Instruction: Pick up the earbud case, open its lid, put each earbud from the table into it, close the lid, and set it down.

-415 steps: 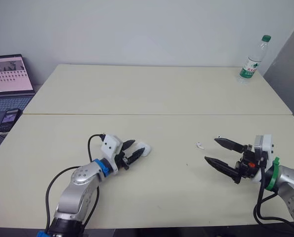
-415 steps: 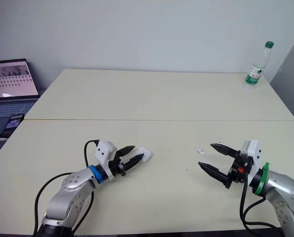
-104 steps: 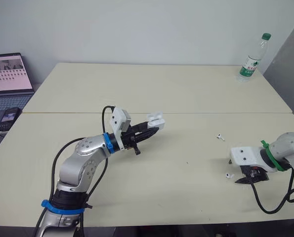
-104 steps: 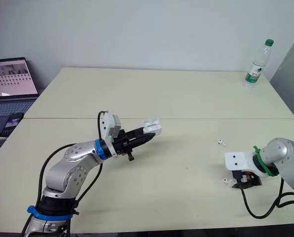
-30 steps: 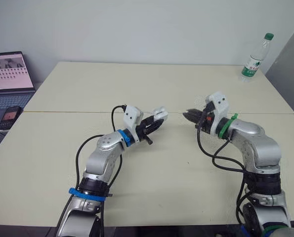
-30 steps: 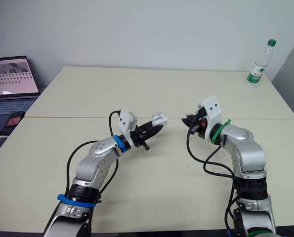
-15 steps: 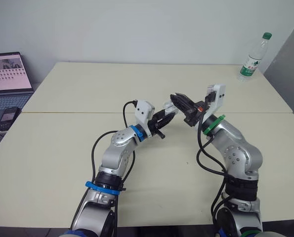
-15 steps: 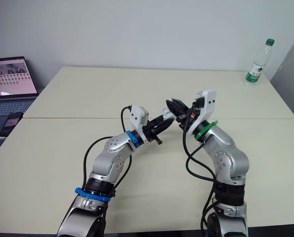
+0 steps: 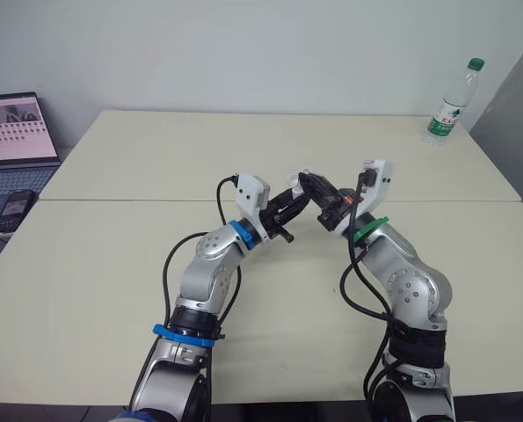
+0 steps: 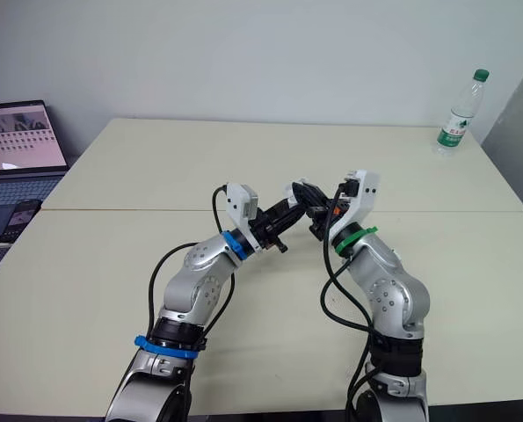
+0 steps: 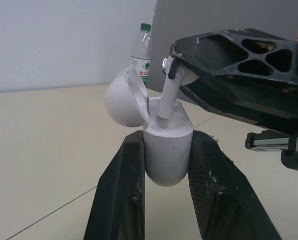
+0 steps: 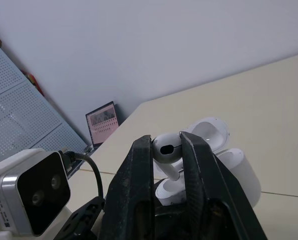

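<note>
Big picture first: the table (image 9: 112, 290) has nothing to do with the action now, since both arms are lifted off it and meet in the air above its middle. Earlier there was a clear gap between them. Since then the right one has swung in and closed it.

The left gripper (image 11: 167, 137) is clamped on the case (image 11: 166, 155), fingers on either side of the rounded body, holding it upright with the lid flipped back on its hinge. So pickup and lid opening look done to me.

The right gripper (image 12: 166, 141) is pinched narrow on the head of an earbud (image 12: 165, 148). A few seconds back it was down low at the right of the table going for that bud. Now it's right over the mouth of the case.

The small stuff is what matters. The stem of the bud points down and its tip is already inside the case opening, though the head sits well proud of the rim. I'd call it half seated, not dropped in.

My read is that the first insertion is nearly there, with a little more push down and then a release to go. An earlier shot had a second bud lying on the table further right, so I reckon there's one more fetch before closing the lid and setting the case down.
</note>
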Robot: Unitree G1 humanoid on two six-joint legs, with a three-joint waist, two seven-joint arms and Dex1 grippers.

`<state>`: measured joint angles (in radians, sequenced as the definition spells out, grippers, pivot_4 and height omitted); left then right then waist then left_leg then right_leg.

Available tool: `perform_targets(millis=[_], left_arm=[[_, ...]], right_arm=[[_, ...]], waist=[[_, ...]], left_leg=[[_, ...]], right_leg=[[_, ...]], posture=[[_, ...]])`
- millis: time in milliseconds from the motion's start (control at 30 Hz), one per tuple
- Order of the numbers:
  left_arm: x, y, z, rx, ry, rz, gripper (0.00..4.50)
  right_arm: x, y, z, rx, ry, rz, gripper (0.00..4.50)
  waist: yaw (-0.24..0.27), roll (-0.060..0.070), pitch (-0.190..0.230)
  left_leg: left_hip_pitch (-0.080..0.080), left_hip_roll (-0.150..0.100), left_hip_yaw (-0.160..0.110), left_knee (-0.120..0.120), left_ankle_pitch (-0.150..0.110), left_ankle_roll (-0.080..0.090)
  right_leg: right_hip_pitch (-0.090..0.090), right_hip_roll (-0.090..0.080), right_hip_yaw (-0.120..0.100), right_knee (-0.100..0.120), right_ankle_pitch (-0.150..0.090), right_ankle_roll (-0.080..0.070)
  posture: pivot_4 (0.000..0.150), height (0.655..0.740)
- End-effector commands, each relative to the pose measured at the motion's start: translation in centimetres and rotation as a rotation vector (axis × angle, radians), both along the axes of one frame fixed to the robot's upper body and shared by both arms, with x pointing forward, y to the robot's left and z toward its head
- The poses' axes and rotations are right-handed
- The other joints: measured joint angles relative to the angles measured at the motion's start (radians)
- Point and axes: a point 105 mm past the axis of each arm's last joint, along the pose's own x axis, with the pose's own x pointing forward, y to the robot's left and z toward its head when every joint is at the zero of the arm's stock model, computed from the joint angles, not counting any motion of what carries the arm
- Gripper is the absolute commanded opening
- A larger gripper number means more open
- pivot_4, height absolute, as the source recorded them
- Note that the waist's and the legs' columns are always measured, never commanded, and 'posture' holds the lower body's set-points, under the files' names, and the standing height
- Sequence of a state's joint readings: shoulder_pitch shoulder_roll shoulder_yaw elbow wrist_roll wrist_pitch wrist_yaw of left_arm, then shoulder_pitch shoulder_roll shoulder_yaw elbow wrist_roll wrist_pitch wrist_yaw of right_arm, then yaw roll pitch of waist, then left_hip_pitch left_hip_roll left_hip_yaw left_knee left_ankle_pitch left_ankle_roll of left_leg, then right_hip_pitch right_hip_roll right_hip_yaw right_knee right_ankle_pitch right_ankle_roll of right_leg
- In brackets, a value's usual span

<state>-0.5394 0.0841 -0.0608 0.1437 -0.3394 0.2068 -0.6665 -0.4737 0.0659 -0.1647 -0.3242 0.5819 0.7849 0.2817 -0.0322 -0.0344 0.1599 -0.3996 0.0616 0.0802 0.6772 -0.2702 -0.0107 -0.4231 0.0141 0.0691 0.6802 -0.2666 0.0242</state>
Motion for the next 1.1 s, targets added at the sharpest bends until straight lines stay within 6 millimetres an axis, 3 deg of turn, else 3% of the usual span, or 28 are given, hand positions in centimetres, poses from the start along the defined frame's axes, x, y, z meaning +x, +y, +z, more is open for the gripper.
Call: perform_targets(millis=[33, 600, 867, 1000, 1100], left_arm=[[-0.7, -0.3, 1.9, -0.039, -0.071, -0.020, 0.81], [-1.0, -0.9, 2.0, -0.058, -0.073, -0.036, 0.81], [-1.1, -0.9, 1.9, -0.051, -0.075, -0.038, 0.81], [-1.1, -0.8, 1.8, -0.047, -0.074, -0.037, 0.81], [-1.1, -0.7, 1.8, -0.043, -0.075, -0.034, 0.81]], right_arm=[[-0.6, 0.2, 0.6, 0.013, -0.022, 0.024, 0.40], [-1.0, 0.7, -0.4, -0.015, 0.018, 0.052, 0.40], [-0.9, 0.3, -0.2, -0.025, 0.007, 0.044, 3.13], [-1.2, -0.5, 0.9, -0.037, -0.067, 0.042, 4.46], [-1.4, -1.6, 1.9, -0.073, -0.126, 0.051, 4.46]], waist=[[0.000, 0.000, 0.000], [0.000, 0.000, 0.000], [0.000, 0.000, 0.000], [0.000, 0.000, 0.000], [0.000, 0.000, 0.000]], left_leg=[[0.000, 0.000, 0.000, 0.000, 0.000, 0.000], [0.000, 0.000, 0.000, 0.000, 0.000, 0.000], [0.000, 0.000, 0.000, -0.001, 0.000, 0.000], [0.000, 0.000, 0.000, -0.001, 0.000, 0.000], [-0.001, 0.000, 0.000, -0.001, 0.000, 0.000]], right_leg=[[0.000, 0.000, 0.000, 0.000, 0.000, 0.000], [0.000, 0.000, 0.000, 0.000, 0.000, 0.000], [0.000, 0.000, 0.000, -0.001, 0.000, 0.000], [0.000, 0.000, 0.000, -0.001, 0.000, 0.000], [0.000, 0.000, 0.000, -0.001, 0.000, 0.000]], posture=[[0.150, 0.7362], [0.150, 0.7362], [0.150, 0.7362], [0.150, 0.7362], [0.150, 0.7362]])
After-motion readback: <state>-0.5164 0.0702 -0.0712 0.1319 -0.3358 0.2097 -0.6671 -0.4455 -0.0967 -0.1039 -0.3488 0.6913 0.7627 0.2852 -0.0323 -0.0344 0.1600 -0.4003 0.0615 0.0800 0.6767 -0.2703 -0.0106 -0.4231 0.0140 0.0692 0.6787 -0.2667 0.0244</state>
